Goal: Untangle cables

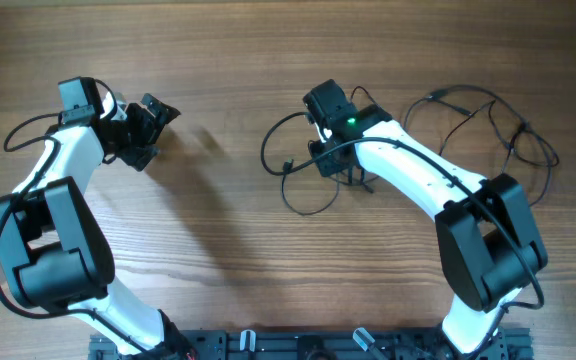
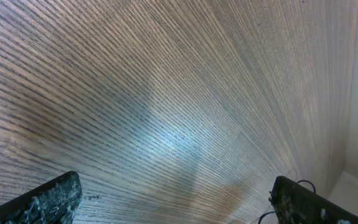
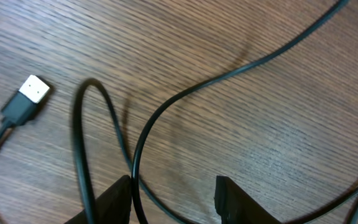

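Thin black cables [image 1: 280, 170] lie looped on the wooden table [image 1: 218, 220] at centre, and another tangle of cables [image 1: 513, 135] sits at the far right. My right gripper [image 1: 330, 163] hovers over the central loops. In the right wrist view the right gripper [image 3: 174, 183] stands open, with one cable strand [image 3: 166, 106] running along the inner edge of its left finger [image 3: 114, 199]. A plug with a whitish-silver tip [image 3: 33, 89] lies to the left. My left gripper [image 1: 156, 133] is wide open over bare wood, far left of the cables; nothing lies between the left gripper's [image 2: 176, 186] fingers.
A thicker black wire [image 1: 23, 130] loops off the left arm's base side. A dark rail [image 1: 318, 345] with the arm mounts runs along the front edge. The right arm [image 1: 428, 185] reaches diagonally between the two cable groups.
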Controlling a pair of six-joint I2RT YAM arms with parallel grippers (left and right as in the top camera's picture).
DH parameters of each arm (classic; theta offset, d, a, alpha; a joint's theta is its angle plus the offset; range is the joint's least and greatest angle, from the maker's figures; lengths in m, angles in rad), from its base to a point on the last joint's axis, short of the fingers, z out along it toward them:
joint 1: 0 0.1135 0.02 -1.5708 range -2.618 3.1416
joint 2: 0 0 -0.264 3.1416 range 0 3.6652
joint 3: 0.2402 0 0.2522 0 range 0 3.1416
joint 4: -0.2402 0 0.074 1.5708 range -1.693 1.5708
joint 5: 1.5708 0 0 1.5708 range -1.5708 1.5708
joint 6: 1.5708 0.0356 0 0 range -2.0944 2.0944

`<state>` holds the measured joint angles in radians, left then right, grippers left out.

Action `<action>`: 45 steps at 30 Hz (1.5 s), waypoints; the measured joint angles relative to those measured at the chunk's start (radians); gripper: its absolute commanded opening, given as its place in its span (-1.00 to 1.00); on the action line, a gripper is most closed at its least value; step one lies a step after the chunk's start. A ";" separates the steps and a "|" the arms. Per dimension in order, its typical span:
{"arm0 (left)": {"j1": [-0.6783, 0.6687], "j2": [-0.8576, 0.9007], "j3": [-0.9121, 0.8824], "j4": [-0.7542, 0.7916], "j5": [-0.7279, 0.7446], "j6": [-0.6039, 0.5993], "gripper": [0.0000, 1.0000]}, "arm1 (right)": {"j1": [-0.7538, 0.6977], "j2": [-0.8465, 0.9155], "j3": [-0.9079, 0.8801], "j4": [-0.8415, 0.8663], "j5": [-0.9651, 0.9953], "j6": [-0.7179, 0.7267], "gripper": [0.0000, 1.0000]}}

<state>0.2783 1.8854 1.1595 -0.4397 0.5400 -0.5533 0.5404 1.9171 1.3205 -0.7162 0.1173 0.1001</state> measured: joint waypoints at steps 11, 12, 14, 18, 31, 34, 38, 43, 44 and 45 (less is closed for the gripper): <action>0.000 0.000 0.000 0.000 0.000 0.000 1.00 | -0.002 0.000 0.012 0.066 -0.166 0.007 -0.92; 0.000 0.000 0.000 -0.001 0.000 0.000 1.00 | -0.002 0.000 0.077 0.067 -0.190 0.007 -0.91; 0.000 0.000 0.000 0.000 0.000 0.000 1.00 | -0.007 0.000 0.214 0.077 -0.216 0.007 -0.91; 0.000 0.000 0.000 0.000 0.000 0.000 1.00 | -0.047 -0.015 0.428 0.153 -0.242 0.007 -0.92; 0.000 0.000 0.000 0.000 0.000 0.000 1.00 | -0.387 0.117 0.441 0.076 -0.313 0.190 -0.91; 0.000 0.000 0.000 0.000 0.000 0.000 1.00 | -0.425 0.209 0.425 -0.052 -0.326 0.219 -0.88; 0.000 0.000 0.000 0.000 0.000 0.000 1.00 | -0.474 0.232 0.417 -0.096 -0.327 0.230 -0.69; 0.000 0.000 0.000 0.000 0.000 0.000 1.00 | -0.484 0.232 0.417 -0.097 -0.327 0.236 -0.65; 0.000 0.000 0.000 0.000 0.000 0.000 1.00 | -0.482 0.232 0.417 -0.101 -0.327 0.236 -0.60; 0.000 0.000 0.000 0.000 0.000 0.000 1.00 | -0.482 0.232 0.417 -0.109 -0.323 0.236 -0.46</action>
<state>0.2783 1.8854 1.1595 -0.4400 0.5400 -0.5533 0.0582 2.1490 1.7378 -0.8257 -0.2062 0.3363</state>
